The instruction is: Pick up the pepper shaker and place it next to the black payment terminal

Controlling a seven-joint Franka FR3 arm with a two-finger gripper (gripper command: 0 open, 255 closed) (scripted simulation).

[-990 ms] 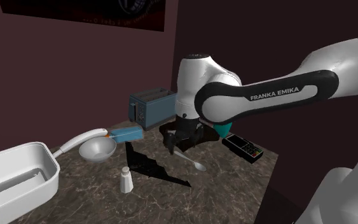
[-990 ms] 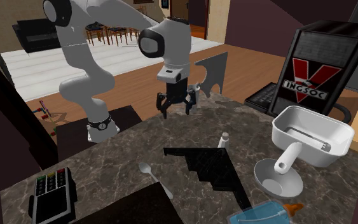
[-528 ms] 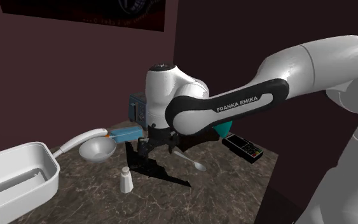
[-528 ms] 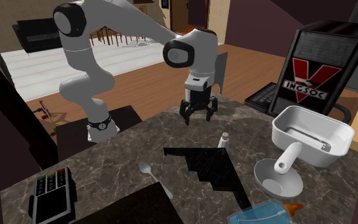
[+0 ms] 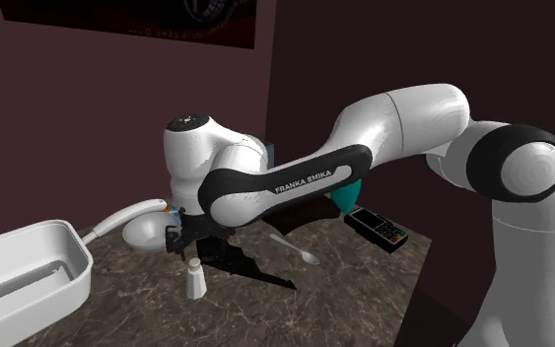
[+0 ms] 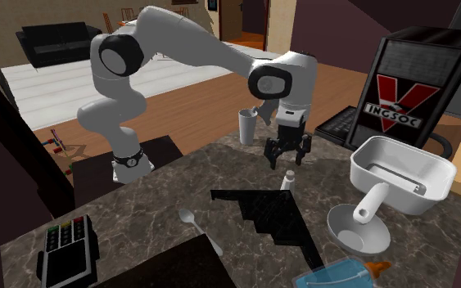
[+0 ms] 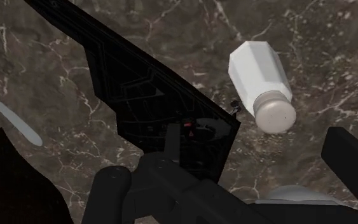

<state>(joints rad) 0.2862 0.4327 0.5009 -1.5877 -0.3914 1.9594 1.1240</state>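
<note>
On a dark marbled surface [image 5: 127,320], at the shoulder view's left, a white tub [image 5: 29,264] sits by the edge. Next to it lies a grey-white bowl [image 5: 145,233], the tub's handle reaching out over it. Further right, a small white shaker [image 5: 196,281] stands upright near the front edge, touching nothing. The white arm [image 5: 285,182] bends down over it, and its black jaws hang just above the shaker's cap, spread apart and gripping nothing. In the wrist view the shaker [image 7: 263,86], with its pale round cap, appears ahead of the two fingers, nearer one of them and clear of both. Just beside the shaker a flat black jagged shape [image 5: 238,258] lies on the surface. Right of that rests a pale spoon [image 5: 300,251]. At the far right, near the surface's corner, lies the black payment terminal [image 5: 379,229], well apart from the shaker. In the second exterior view the terminal [image 6: 66,241] shows coloured buttons at the lower left, and the shaker [image 6: 288,180] stands right of the middle under the jaws.
</note>
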